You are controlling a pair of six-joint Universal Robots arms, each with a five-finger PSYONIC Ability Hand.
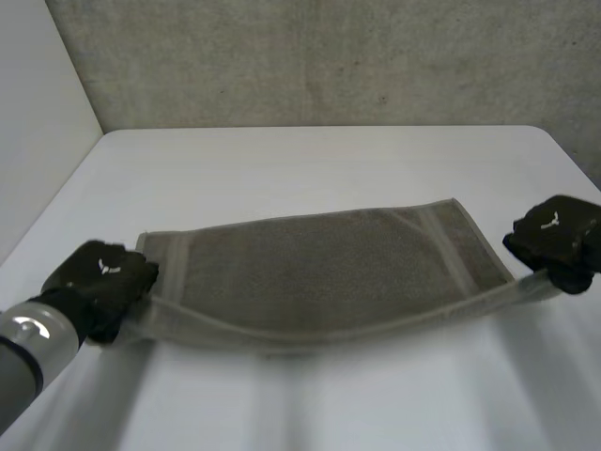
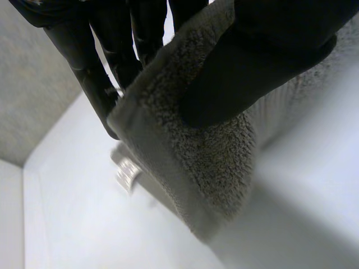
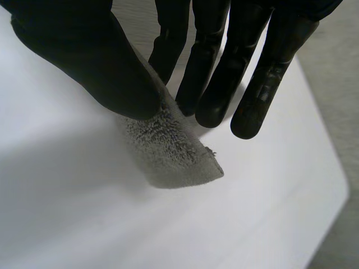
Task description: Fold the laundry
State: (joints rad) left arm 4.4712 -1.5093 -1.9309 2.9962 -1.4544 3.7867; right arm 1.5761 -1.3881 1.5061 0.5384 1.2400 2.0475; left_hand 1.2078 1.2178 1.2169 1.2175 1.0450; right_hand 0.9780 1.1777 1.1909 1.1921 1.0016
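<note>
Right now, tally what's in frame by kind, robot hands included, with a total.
grey towel: 1
robot hands: 2, the left robot hand and the right robot hand, each pinching a near corner of the towel
white table: 1
Total: 4

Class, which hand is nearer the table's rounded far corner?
Right. The right hand pinches the towel's end on that corner's side; the left hand pinches the opposite end.

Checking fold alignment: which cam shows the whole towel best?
Head view: the towel shows end to end, left hand and right hand holding its near corners. Each wrist view shows one corner pinched in its own hand.
</note>
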